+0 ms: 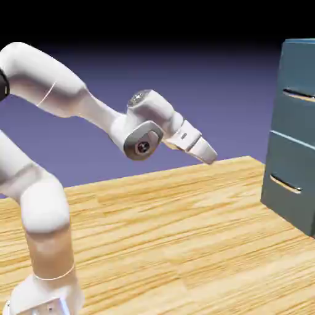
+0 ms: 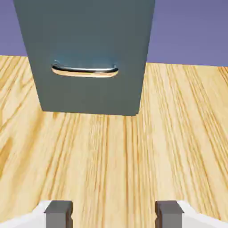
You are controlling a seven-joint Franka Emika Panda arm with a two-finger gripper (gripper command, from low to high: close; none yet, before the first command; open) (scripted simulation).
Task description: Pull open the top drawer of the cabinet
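Both fingers of the gripper (image 1: 208, 154) stand parted; top drawer (image 1: 298, 92) higher, well apart rightward.

Cabinet (image 1: 294, 135) on the wooden table (image 1: 166, 215).

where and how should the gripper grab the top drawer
Best by its thin silver bar handle, coming straight at the front from the exterior view's left, one finger above the bar and one below. The bar runs across the flat front of the top drawer and looks raised from it, so fingertips could probably hook behind it.
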